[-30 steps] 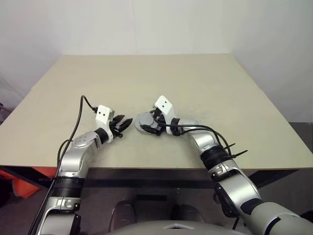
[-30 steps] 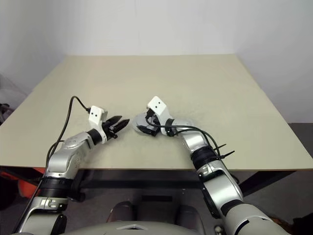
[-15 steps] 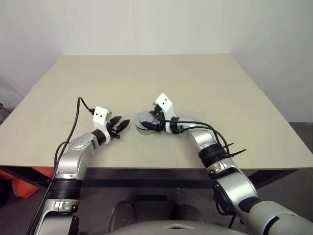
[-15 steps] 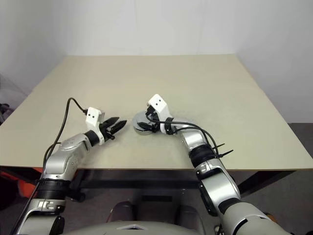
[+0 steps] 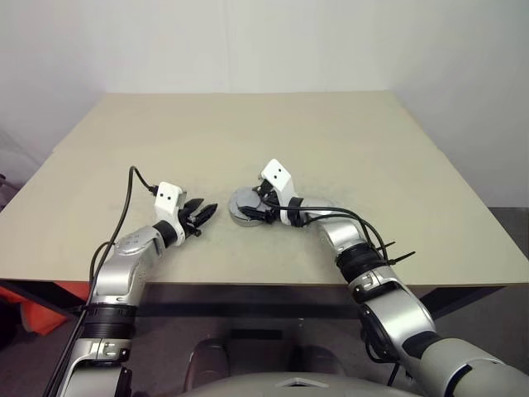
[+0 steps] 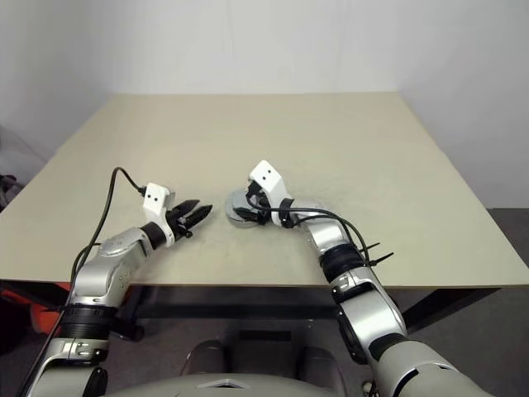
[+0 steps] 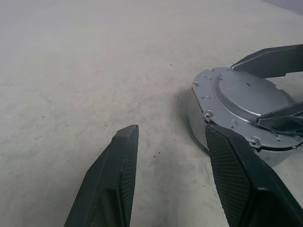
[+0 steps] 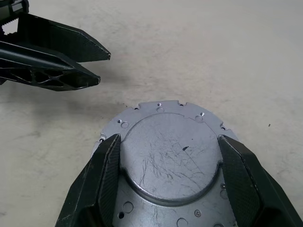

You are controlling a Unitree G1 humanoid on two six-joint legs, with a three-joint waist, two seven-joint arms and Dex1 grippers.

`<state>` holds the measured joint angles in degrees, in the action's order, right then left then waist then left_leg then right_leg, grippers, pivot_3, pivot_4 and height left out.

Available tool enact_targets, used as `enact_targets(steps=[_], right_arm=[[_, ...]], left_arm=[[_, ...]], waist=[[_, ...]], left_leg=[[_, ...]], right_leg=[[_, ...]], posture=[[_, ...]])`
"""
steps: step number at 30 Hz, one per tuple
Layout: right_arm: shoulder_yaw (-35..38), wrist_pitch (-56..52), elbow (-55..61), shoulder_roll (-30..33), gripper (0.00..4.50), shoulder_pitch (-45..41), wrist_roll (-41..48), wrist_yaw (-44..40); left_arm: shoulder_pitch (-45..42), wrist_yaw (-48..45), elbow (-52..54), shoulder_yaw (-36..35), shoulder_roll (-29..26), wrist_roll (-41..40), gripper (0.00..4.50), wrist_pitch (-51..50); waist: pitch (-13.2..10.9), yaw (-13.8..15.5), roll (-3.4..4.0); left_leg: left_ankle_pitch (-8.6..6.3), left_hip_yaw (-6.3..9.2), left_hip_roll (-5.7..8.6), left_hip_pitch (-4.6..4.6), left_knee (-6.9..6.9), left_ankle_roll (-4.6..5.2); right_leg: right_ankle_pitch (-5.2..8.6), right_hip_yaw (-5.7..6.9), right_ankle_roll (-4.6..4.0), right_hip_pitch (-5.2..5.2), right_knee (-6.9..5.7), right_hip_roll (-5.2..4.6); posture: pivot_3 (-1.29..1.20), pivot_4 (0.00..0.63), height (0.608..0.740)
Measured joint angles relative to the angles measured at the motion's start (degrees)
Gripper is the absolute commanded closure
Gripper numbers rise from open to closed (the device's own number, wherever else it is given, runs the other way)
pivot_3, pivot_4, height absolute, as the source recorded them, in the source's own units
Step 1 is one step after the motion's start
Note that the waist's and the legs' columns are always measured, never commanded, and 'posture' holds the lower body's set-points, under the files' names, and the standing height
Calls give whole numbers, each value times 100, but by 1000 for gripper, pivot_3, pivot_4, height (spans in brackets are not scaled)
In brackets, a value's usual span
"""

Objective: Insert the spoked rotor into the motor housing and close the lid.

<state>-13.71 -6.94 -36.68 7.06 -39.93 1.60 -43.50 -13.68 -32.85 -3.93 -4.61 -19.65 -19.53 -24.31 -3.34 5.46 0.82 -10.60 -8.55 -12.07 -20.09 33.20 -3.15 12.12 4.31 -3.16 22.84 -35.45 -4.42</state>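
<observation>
- Your right gripper (image 8: 168, 175) is sitting spread over the motor housing (image 8: 165, 161), one finger on each flank of the lid (image 8: 173, 163); whether the pads are touching metal, I cannot tell.
- The lid is lying flat and already on; no windings or spoked rotor are showing, so I judge the rotor is inside.
- Your left gripper (image 5: 203, 217) is hanging spread and empty, pointing at the housing from its left, near but apart.
- The housing is resting on the surface (image 5: 347, 141), mid-front; it is round, so no long axis is mattering.
- The right arm is nearer: any final press-down is falling to it.
</observation>
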Motion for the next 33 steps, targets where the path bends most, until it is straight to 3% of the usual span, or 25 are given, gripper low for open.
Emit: enact_targets(steps=[23,33], right_arm=[[-70,68,-8,79,1392,-9,-92,-179],[-348,210,-163,280,1392,-172,-224,-374]], left_arm=[[25,84,17,0,0,0,2129,0],[35,113,33,0,12,-30,2129,-26]], waist=[[1,5,-2],[9,17,-5]], left_leg=[[-2,0,1,2,0,3],[-15,1,18,43,-1,25]], right_leg=[[0,0,0,-5,1,-1],[20,0,32,-63,15,-25]], posture=[[0,0,740],[0,0,740]])
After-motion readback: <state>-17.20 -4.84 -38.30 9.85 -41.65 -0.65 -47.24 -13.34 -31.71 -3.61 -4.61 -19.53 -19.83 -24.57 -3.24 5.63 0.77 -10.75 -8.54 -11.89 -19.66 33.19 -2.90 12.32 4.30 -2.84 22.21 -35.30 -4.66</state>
